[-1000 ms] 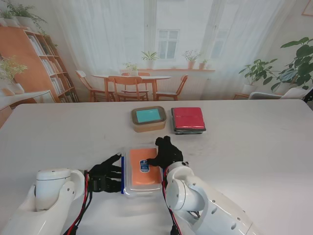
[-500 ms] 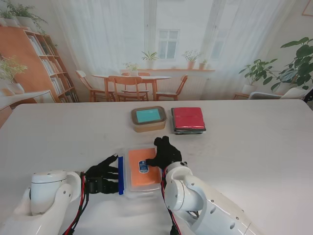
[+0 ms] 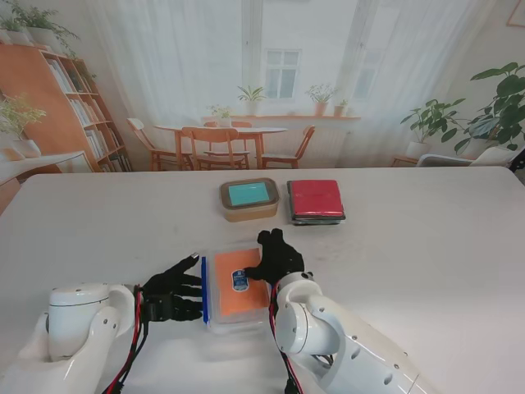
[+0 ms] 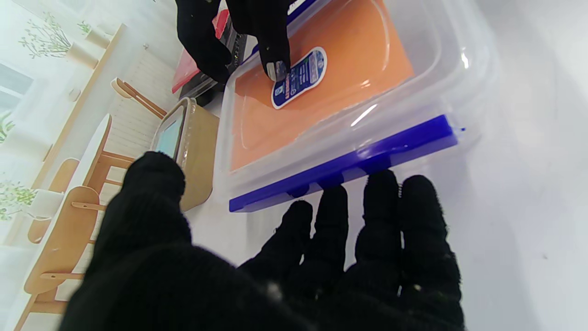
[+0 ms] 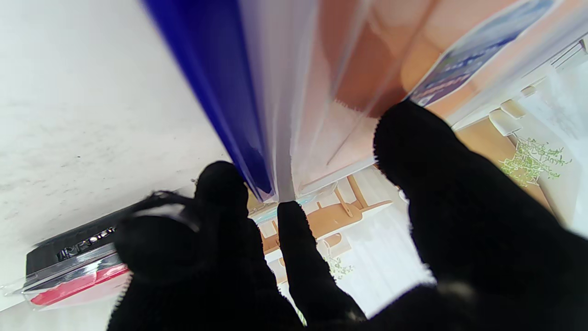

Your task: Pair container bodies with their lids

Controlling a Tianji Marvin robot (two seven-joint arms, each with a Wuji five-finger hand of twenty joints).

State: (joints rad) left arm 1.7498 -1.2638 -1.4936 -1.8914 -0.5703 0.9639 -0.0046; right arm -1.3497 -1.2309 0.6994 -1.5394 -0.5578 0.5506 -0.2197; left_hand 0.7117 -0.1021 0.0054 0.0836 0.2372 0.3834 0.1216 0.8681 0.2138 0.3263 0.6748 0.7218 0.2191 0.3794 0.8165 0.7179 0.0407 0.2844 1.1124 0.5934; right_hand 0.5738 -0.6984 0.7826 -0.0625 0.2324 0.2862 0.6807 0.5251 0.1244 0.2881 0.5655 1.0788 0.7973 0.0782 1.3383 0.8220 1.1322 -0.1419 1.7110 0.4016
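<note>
**Q:** Looking down from the stand, what lies on the table [image 3: 426,271], and can any writing be read?

**A:** A clear plastic container [image 3: 238,284] with an orange interior sits near me, between the two black-gloved hands. Its lid carries a blue oval sticker [image 3: 239,280] with white print, too small to read in any view. A blue clip [image 3: 203,289] runs along its left edge; the right wrist view shows another blue clip [image 5: 216,87] on the opposite edge.

**Q:** Where are the hands relative to it?

**A:** The left hand [image 3: 172,290] hovers over the table just beside the left clip, fingers spread and pointing at it. In the left wrist view the fingertips [image 4: 381,184] come right up to the clip; whether they touch it I cannot tell. It holds nothing. The right hand [image 3: 277,256] rests on the container's far right corner, one fingertip [image 4: 277,69] pressing the lid at the sticker's edge, the other fingers over the right rim. Whether it truly grips the container, I cannot tell.

**Q:** What else is there?

**A:** Farther from me stands a tan box [image 3: 248,199] with a teal-windowed lid, and just to its right, apart from it, a dark container with a red lid [image 3: 316,200]. Both are well apart from the hands
</note>
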